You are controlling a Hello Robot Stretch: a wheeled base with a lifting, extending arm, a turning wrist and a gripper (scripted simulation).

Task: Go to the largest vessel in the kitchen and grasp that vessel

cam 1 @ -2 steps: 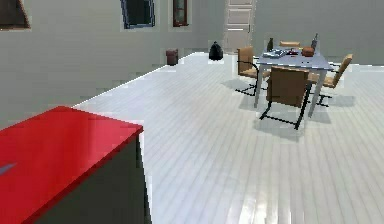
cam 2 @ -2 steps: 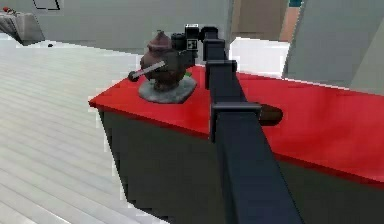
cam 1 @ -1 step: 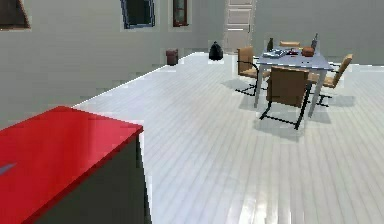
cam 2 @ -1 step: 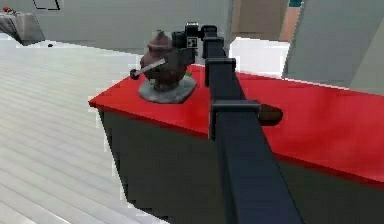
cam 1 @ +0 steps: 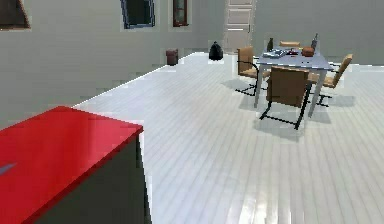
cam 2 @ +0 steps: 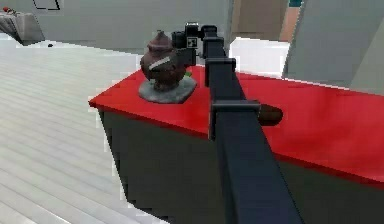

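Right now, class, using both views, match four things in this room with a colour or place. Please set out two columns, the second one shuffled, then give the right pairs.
Things:
1. counter
2. door
3. chairs
4. pot

Colour or place:
A. white
B. stands on the counter
C. red
D. around the table

Pairs: 1-C, 2-A, 3-D, 4-B
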